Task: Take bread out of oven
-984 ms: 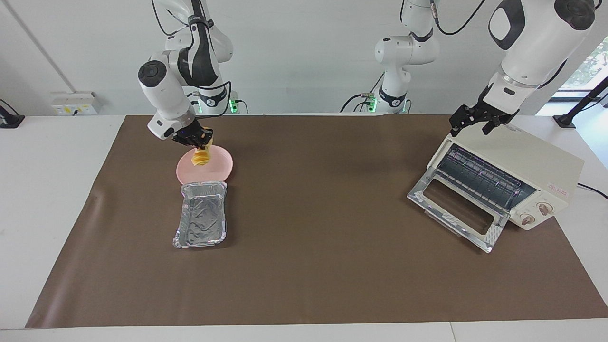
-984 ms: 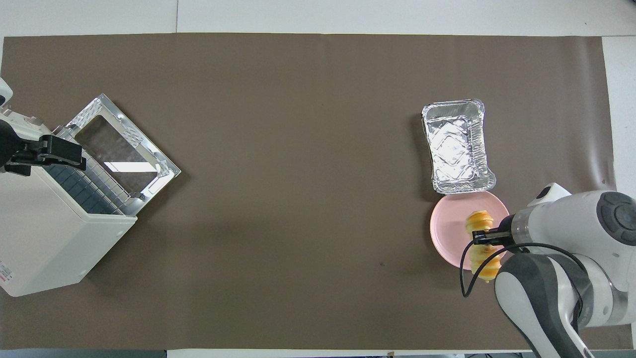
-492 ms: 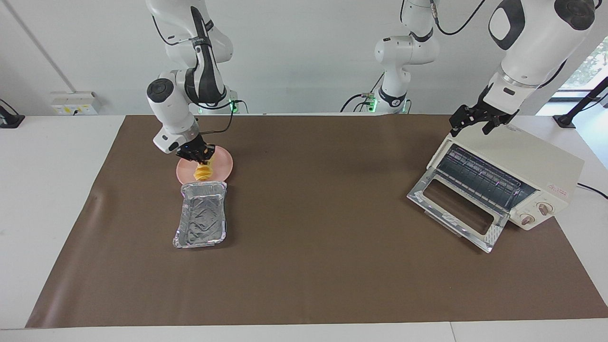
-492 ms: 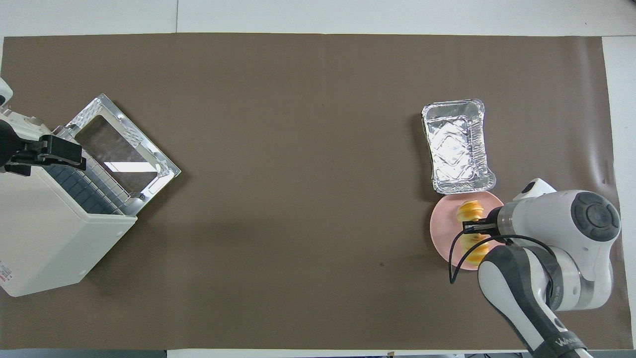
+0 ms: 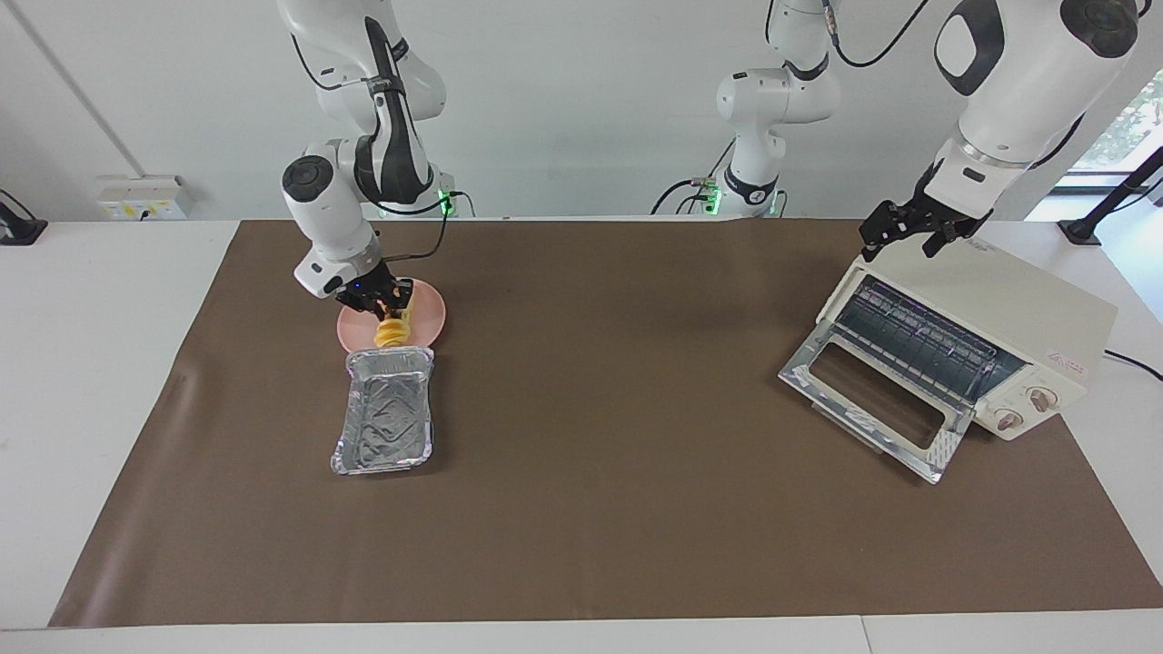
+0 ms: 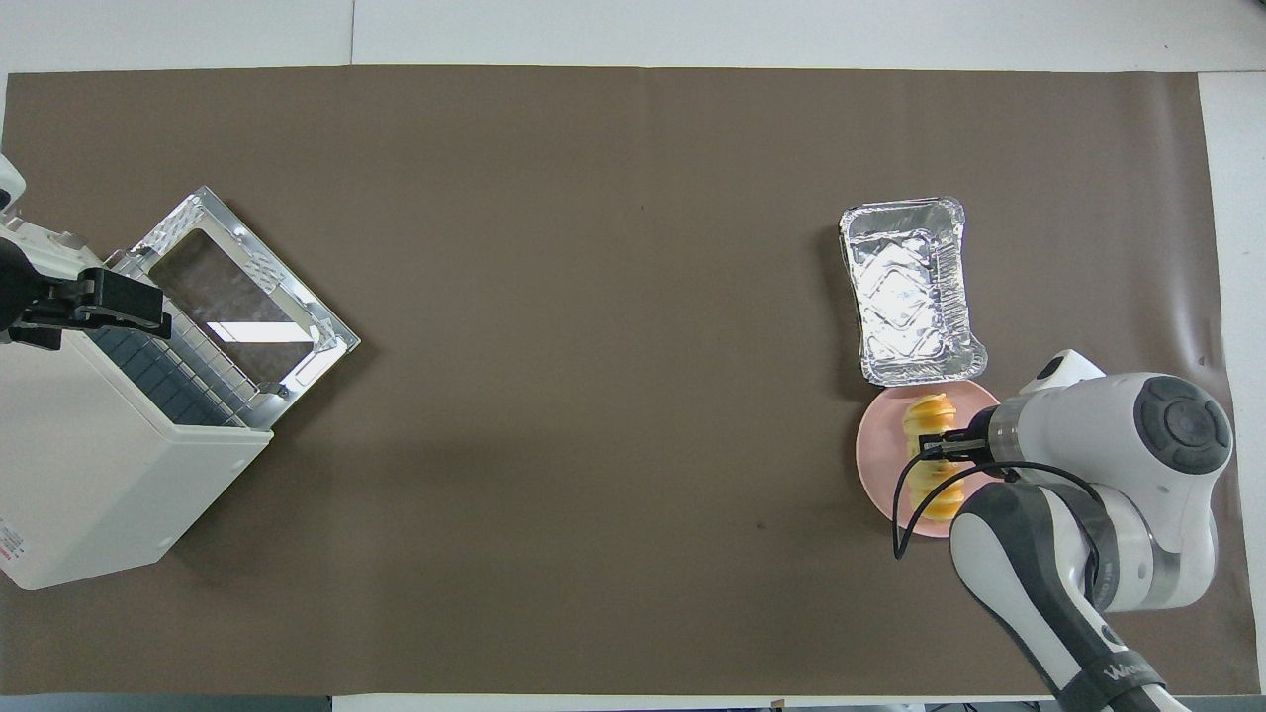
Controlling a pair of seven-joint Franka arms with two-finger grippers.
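The golden ridged bread (image 5: pixel 392 332) (image 6: pixel 932 417) lies on the round pink plate (image 5: pixel 432 313) (image 6: pixel 875 465) at the right arm's end of the table. My right gripper (image 5: pixel 385 305) (image 6: pixel 936 447) is down over the loaf's middle, straddling it. The cream-white oven (image 5: pixel 999 304) (image 6: pixel 89 465) stands at the left arm's end with its glass door (image 5: pixel 872 400) (image 6: pixel 247 297) dropped open and its wire rack bare. My left gripper (image 5: pixel 909 232) (image 6: pixel 99 302) hangs open over the oven's top edge, holding nothing.
A crinkled silver foil tray (image 5: pixel 383 425) (image 6: pixel 910 292) sits empty right against the plate, farther from the robots. A brown mat (image 5: pixel 618 472) covers the table between the plate and the oven.
My right gripper has come down with the bread from above the plate until the loaf rests on it. The left arm has not moved.
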